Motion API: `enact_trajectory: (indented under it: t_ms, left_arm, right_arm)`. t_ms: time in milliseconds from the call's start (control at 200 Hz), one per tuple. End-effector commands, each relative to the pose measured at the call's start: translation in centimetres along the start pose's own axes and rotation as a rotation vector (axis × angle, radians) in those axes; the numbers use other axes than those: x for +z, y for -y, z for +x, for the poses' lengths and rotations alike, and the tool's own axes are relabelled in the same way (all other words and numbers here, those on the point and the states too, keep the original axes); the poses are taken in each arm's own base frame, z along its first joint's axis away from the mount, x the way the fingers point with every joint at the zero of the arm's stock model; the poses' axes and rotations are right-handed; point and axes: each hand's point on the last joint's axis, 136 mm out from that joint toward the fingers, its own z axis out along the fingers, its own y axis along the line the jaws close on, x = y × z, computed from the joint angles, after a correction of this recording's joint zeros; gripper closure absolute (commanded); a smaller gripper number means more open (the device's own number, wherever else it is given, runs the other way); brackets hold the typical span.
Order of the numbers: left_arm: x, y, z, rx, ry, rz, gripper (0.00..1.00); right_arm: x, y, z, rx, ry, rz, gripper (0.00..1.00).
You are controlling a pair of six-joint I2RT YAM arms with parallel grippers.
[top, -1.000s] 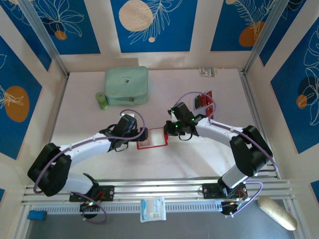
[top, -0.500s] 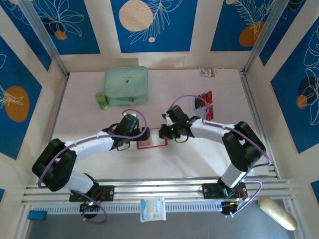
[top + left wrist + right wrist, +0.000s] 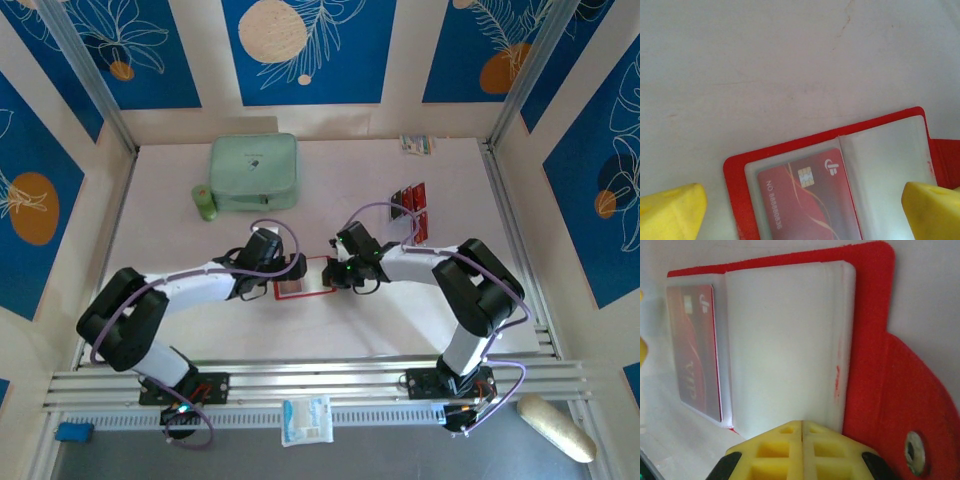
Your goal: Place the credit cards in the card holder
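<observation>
Currently card holder [image 3: 303,277] lies open on worktop [image 3: 400,310], one credit card [image 3: 810,200] in its left sleeve. My left gripper [image 3: 800,210] gapes wide astride it; my right gripper [image 3: 802,440] is pinched closed, empty, at sleeve edge.

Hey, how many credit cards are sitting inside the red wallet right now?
1. A red card sits on one side of the open wallet; the clear sleeve beside it looks empty. Others may be hidden underneath.
</observation>
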Motion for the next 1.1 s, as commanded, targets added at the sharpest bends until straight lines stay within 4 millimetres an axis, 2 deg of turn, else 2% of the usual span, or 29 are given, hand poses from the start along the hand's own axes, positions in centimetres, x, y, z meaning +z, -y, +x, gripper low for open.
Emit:
enact_trajectory:
  t_ms: [0,350,625,1095]
  left_arm:
    - [0.6,0.5,-0.9,-0.025,0.022,0.026,0.0]
    - [1.8,-0.1,-0.4,-0.024,0.015,0.003,0.0]
    - [2.1,1.2,-0.2,-0.024,-0.007,0.069,0.0]
    - [-1.8,5.4,-2.9,-0.12,0.062,0.281,0.0]
  right_arm:
    - [0.5,1.6,1.5,0.041,-0.037,0.028,1.0]
    - [0.6,1.8,1.7,0.047,-0.039,0.027,1.0]
    - [0.5,1.7,1.7,0.048,-0.035,0.024,1.0]
    - [0.5,0.9,0.9,0.051,-0.031,0.003,1.0]
